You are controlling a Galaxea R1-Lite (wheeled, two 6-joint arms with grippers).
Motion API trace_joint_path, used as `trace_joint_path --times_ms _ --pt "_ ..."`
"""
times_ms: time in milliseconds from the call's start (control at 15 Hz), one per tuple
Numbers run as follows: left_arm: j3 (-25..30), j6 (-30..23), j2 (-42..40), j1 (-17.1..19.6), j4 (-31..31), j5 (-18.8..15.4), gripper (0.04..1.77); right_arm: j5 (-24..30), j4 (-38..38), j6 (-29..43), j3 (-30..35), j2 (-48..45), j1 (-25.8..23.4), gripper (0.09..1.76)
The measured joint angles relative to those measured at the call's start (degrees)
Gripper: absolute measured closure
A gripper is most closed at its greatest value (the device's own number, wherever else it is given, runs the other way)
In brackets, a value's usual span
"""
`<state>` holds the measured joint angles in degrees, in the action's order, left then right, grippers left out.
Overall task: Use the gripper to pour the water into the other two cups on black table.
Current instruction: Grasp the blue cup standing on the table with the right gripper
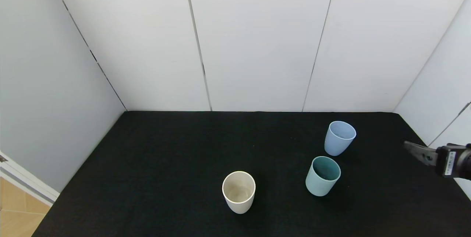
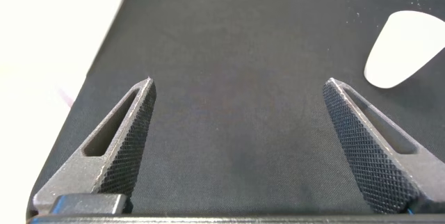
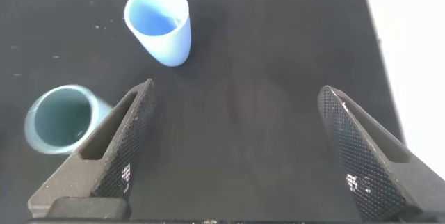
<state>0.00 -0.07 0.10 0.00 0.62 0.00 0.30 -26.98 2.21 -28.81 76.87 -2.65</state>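
Note:
Three cups stand upright on the black table: a cream-white cup near the front middle, a mint-green cup to its right, and a periwinkle-blue cup behind the green one. I cannot make out water in any cup. My right gripper hovers at the table's right edge, open and empty, to the right of the blue cup and green cup. Its jaws stand wide apart over bare cloth. My left gripper is open and empty over bare cloth, with the cream cup farther off.
White wall panels close the table at the back and both sides. The table's left edge drops to a wooden floor. The left arm is out of the head view.

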Motion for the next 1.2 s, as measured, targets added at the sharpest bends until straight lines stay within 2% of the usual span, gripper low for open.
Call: trace_joint_path --times_ms 200,333,600,733,1000,1200 --pt "0.0 0.0 0.0 0.0 0.0 0.0 0.09 1.3 -13.1 -0.3 4.8 8.7 0.0 0.15" --pt "0.0 0.0 0.0 0.0 0.0 0.0 0.09 1.6 -14.3 -0.5 6.6 11.6 0.6 0.15" --pt "0.0 0.0 0.0 0.0 0.0 0.0 0.09 5.9 -14.5 -0.5 7.7 14.1 1.8 0.15" --pt "0.0 0.0 0.0 0.0 0.0 0.0 0.09 5.9 -15.0 -0.6 8.3 14.4 2.0 0.15" --pt "0.0 0.0 0.0 0.0 0.0 0.0 0.09 5.9 -20.9 -1.0 9.6 16.6 3.1 0.15" --pt "0.0 0.0 0.0 0.0 0.0 0.0 0.09 5.9 -27.4 -2.2 10.1 21.5 3.5 0.15"
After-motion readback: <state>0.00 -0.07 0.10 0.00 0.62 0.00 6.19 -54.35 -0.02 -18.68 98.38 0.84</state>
